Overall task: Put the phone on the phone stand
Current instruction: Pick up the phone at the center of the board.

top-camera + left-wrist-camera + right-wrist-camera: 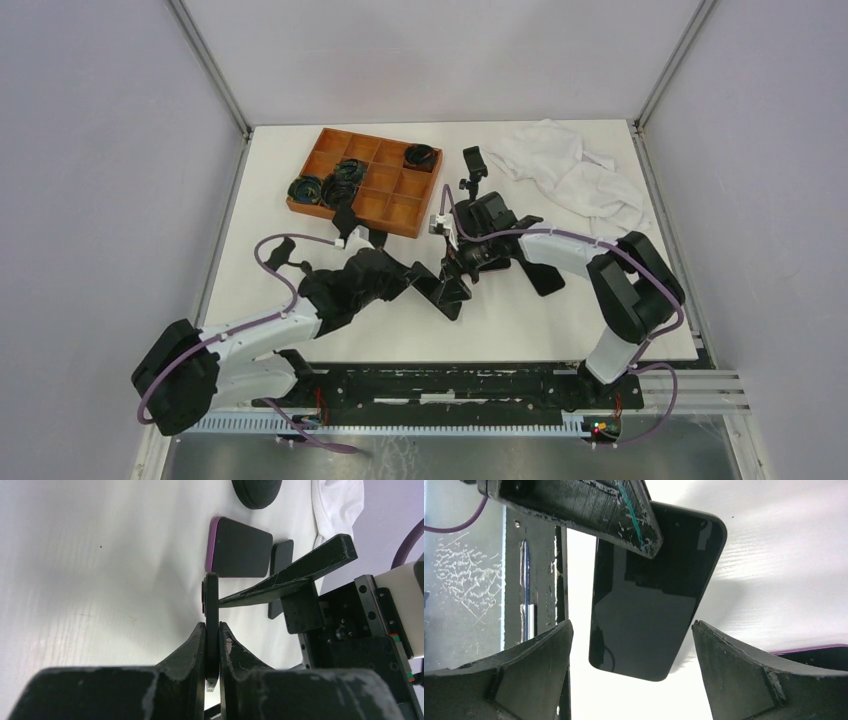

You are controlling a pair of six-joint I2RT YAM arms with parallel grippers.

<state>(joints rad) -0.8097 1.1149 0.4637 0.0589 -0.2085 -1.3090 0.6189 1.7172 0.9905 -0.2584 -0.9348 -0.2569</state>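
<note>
Your left claw [212, 642] is pinched tight on the phone [649, 610] by its edge, over the counter [560, 325]. Your right claw [631, 626] is spread wide, and the phone runs lengthwise between its fingers. The phone stand [475, 163] sits farther back, nearer your right arm.

A wooden tray [404, 210] with many compartments stands at the far left of the white surface [560, 320]. Four black coiled things lie inside the tray: one [422, 155] in its far right corner, one [305, 188] in its near left corner, and two [346, 176] between them. A crumpled white cloth [575, 175] lies to the right of the tray, well apart from it.
</note>
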